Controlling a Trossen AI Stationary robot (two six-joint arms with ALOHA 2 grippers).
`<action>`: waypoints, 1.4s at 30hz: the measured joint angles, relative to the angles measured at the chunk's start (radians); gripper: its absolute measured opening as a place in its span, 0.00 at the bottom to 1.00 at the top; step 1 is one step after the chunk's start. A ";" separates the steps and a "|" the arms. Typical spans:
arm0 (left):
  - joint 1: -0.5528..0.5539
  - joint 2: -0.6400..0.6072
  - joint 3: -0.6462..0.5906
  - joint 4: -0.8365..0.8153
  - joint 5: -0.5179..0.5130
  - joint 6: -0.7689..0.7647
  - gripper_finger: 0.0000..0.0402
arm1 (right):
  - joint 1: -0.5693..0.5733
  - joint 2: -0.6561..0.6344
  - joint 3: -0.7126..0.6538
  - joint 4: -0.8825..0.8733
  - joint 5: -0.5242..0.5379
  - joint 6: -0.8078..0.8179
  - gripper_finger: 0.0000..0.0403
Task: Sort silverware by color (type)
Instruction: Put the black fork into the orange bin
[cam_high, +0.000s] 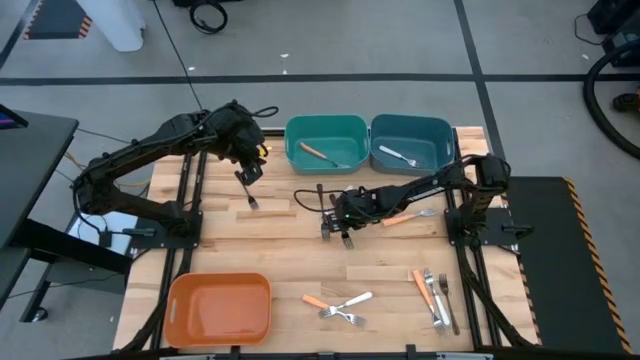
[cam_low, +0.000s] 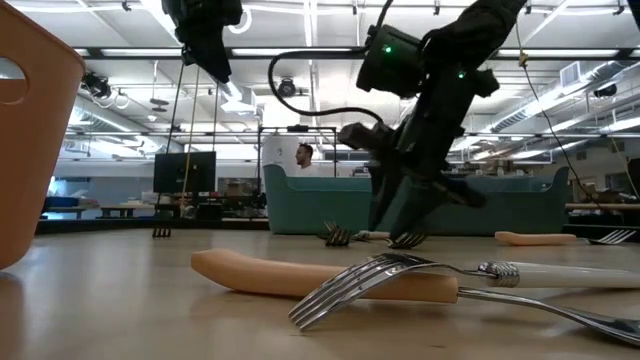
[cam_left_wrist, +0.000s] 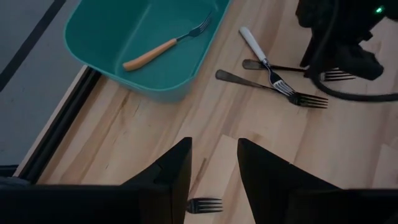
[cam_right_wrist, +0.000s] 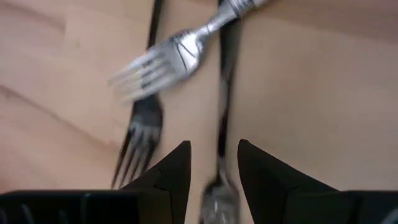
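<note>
My left gripper (cam_high: 247, 177) (cam_left_wrist: 214, 180) hangs open, high above a dark fork (cam_high: 251, 197) (cam_left_wrist: 204, 204) that lies flat on the table by the teal bin. My right gripper (cam_high: 336, 233) (cam_right_wrist: 214, 174) is open and low over a cluster of forks at mid-table. Its fingers stand on either side of a dark fork's handle (cam_right_wrist: 222, 93); I cannot tell whether they touch it. A silver-tined, white-handled fork (cam_right_wrist: 161, 59) lies across that handle. A second dark fork (cam_right_wrist: 138, 146) lies beside it.
The teal bin (cam_high: 325, 125) holds an orange-handled fork (cam_high: 318, 152). The blue bin (cam_high: 412, 125) holds a silver fork (cam_high: 397, 155). An orange bin (cam_high: 220, 328) sits near-left. More forks lie at the near edge (cam_high: 345, 305) (cam_high: 435, 295). One orange-handled fork (cam_high: 405, 217) lies right of the cluster.
</note>
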 joint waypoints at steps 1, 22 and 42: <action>0.000 0.000 0.000 0.000 0.000 0.000 0.35 | -0.002 0.003 0.003 -0.008 0.013 -0.002 0.34; 0.002 0.000 0.000 0.018 -0.001 0.016 0.35 | -0.011 0.076 0.092 -0.304 0.009 -0.039 0.19; 0.002 0.000 0.000 0.020 -0.001 0.027 0.35 | -0.025 0.066 0.207 -0.466 -0.208 -0.296 0.02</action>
